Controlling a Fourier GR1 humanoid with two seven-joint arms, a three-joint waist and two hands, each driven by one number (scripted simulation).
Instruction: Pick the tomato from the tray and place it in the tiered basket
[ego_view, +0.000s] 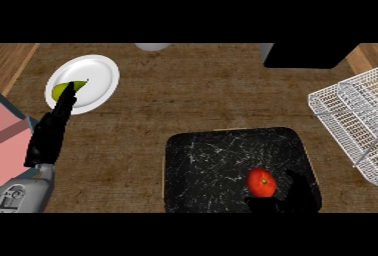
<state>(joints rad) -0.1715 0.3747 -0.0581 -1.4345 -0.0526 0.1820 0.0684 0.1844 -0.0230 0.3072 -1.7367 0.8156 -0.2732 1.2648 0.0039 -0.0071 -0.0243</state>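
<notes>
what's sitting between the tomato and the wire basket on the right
Nothing visible. The tomato lies on the black tray, the right hand beside it, and only the tray's edge and bare counter separate it from the tiered basket.

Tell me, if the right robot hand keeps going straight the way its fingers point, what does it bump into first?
Most likely the tomato. The right robot hand sits just beside it on the black tray, fingers pointing up and slightly toward it. Height is hard to judge, so it might pass just above.
</notes>
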